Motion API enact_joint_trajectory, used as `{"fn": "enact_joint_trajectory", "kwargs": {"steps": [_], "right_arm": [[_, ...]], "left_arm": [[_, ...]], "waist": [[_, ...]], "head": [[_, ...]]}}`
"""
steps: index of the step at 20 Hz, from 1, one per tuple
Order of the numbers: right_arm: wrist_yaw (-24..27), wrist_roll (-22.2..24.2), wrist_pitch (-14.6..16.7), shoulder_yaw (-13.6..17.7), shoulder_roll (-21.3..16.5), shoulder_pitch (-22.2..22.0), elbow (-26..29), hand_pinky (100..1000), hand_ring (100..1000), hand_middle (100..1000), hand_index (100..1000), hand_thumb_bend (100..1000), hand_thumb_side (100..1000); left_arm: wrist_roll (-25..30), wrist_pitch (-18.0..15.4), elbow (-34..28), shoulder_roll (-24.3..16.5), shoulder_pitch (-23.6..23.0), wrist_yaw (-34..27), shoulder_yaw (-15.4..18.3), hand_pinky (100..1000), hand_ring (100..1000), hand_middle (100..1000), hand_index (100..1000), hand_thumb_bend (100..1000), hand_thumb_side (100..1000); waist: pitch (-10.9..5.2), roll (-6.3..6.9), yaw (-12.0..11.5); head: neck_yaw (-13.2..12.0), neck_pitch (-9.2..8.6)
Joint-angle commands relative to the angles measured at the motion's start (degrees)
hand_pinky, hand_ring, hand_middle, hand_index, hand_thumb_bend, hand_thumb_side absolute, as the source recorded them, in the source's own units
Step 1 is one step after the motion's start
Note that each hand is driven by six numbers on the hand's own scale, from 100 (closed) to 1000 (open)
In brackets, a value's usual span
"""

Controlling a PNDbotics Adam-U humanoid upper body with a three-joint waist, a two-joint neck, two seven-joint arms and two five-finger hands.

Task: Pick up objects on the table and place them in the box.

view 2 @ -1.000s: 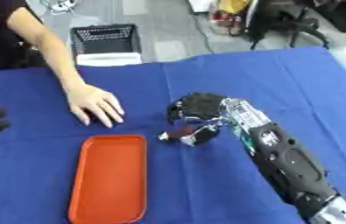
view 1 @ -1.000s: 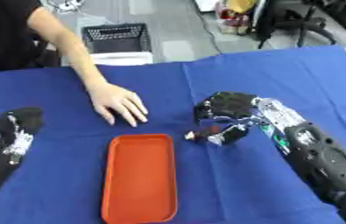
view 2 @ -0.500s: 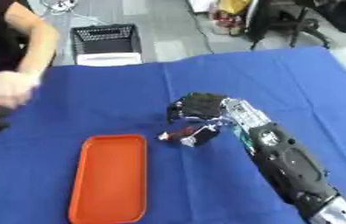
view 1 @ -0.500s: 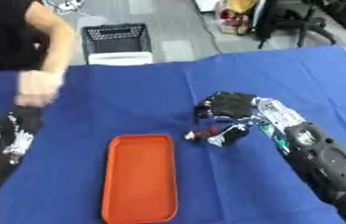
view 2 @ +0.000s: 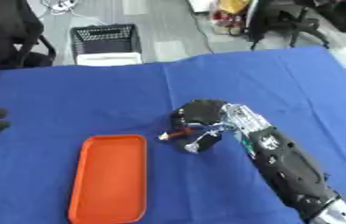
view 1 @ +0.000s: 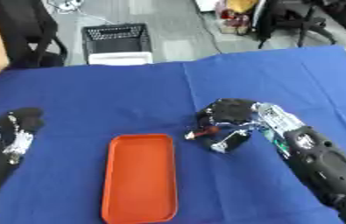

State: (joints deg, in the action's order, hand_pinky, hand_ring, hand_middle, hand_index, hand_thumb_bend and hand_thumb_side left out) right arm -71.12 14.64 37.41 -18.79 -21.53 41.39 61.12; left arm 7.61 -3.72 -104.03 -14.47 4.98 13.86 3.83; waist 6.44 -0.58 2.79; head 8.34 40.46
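A: Left eye view. Report the position of the task item against the right hand.

B: The right hand (view 1: pixel 229 114) is on the blue worktop (view 1: pixel 129 96), just right of the orange tray (view 1: pixel 139 176). Its fingers are curled round a small reddish item (view 1: pixel 204 132). One end of that item protrudes from the hand on the tray side, close to the tray's upper right corner but apart from it.

A: Left hand?

B: The left hand (view 1: pixel 13 131) is held above the worktop at the left edge, well apart from the tray. Finger state: cannot tell.

A: Limits of this view?

B: The hand covers most of the item; only a red tip with a pale end is visible. Its visible part is stick-shaped.

A: Right eye view.

B: Same arrangement. The item shows as a short red stick pointing left, lying on the worktop between tray and palm. The left hand is cut off by the left edge; only dark fingers remain visible. A black basket (view 2: pixel 105 38) stands on the floor beyond the worktop.
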Motion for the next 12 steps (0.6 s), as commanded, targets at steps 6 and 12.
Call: {"fn": "enact_joint_trajectory", "kwargs": {"steps": [6,12], "right_arm": [[-2.2,-0.7,0.8,0.0,-0.2,0.4,-1.7,517,647,684,679,184,431],[-2.8,-1.7,0.8,0.1,0.0,0.6,-1.7,514,641,674,632,147,379]], "left_arm": [[0.0,0.1,-0.9,-0.3,0.6,0.2,0.1,835,759,834,796,350,834],[-0.1,0.1,-0.8,-0.2,0.6,0.1,0.1,835,759,834,796,346,837]], "waist": [[-0.85,0.18,0.0],[-0.83,0.17,-0.1]], "head": [[-0.1,-0.35],[-0.1,-0.39]]}}
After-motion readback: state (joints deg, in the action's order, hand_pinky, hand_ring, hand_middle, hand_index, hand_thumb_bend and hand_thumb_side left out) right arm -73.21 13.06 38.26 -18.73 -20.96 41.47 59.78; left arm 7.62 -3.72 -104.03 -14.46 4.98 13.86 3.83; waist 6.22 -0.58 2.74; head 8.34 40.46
